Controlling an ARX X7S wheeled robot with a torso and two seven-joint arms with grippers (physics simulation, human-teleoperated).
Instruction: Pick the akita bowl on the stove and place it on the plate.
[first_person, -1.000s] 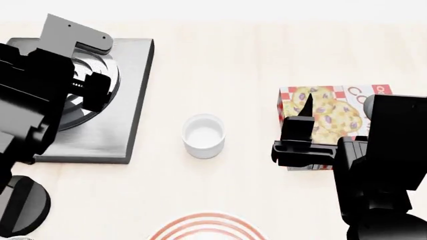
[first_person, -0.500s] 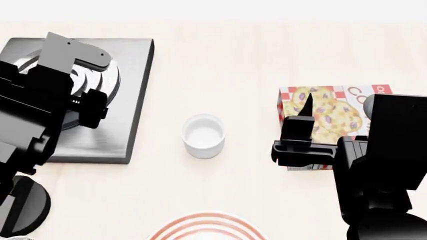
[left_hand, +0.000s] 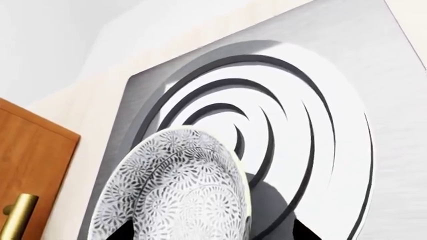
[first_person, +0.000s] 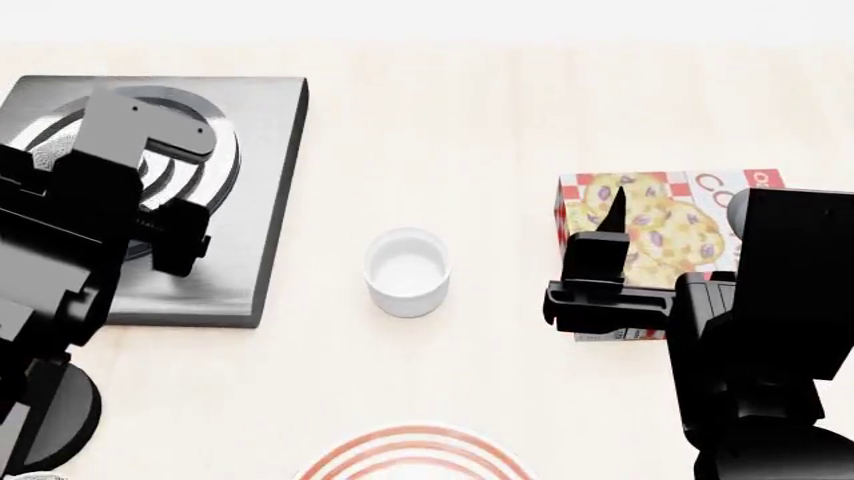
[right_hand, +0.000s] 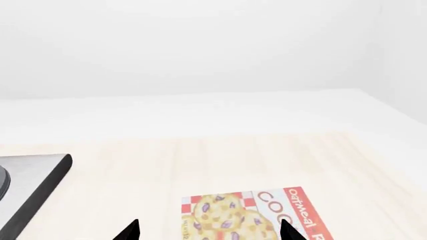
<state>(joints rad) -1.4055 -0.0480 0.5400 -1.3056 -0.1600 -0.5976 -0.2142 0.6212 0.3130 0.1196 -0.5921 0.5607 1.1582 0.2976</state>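
Note:
The akita bowl (left_hand: 180, 190), white with a dense black speckled pattern, sits at the fingertips of my left gripper (left_hand: 213, 235), which is open. The bowl rests on the stove (left_hand: 393, 150) and casts a shadow on the burner rings. In the head view my left gripper (first_person: 171, 240) is over the stove (first_person: 267, 180) and the arm hides the bowl. The plate (first_person: 416, 437), white with red rings, shows only partly at the near table edge. My right gripper (first_person: 607, 225) stands open over a cookie box, nothing between its fingertips (right_hand: 133, 231).
A small plain white cup (first_person: 407, 270) stands mid-table between stove and cookie box (first_person: 667, 215). The black stove knob (first_person: 54, 420) lies near the front left. A wooden cabinet door with a brass handle (left_hand: 33, 165) shows beyond the table in the left wrist view.
My left arm has drawn back toward the near left over the stove, uncovering more of the burner rings. The right arm, cup and box have not moved.

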